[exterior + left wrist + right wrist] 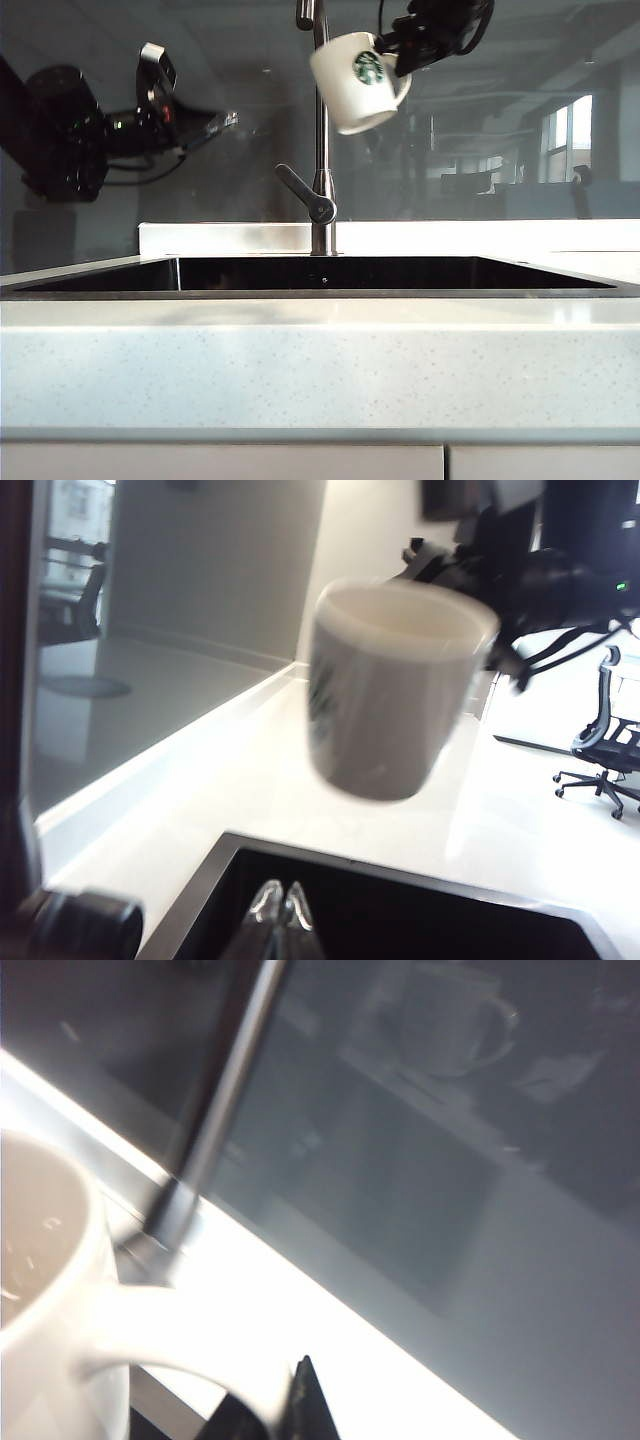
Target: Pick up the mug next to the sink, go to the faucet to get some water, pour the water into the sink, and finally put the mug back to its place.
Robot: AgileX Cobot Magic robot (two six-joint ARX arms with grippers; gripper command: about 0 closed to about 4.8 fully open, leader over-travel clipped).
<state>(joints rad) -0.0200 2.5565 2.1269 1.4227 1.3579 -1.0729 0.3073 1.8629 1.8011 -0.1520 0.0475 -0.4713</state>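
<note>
the right gripper (400, 50) holds the mug (358, 80) by its handle, tilted high beside the faucet (321, 150) above the sink (300, 275), the left gripper (283, 912) closed empty; next, i judge, comes pouring.

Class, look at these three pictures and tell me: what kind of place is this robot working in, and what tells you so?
Probably a kitchenette in an office. A sink sits in a pale countertop with a tall steel faucet. The right gripper holds a white mug, and an office chair stands behind.
</note>
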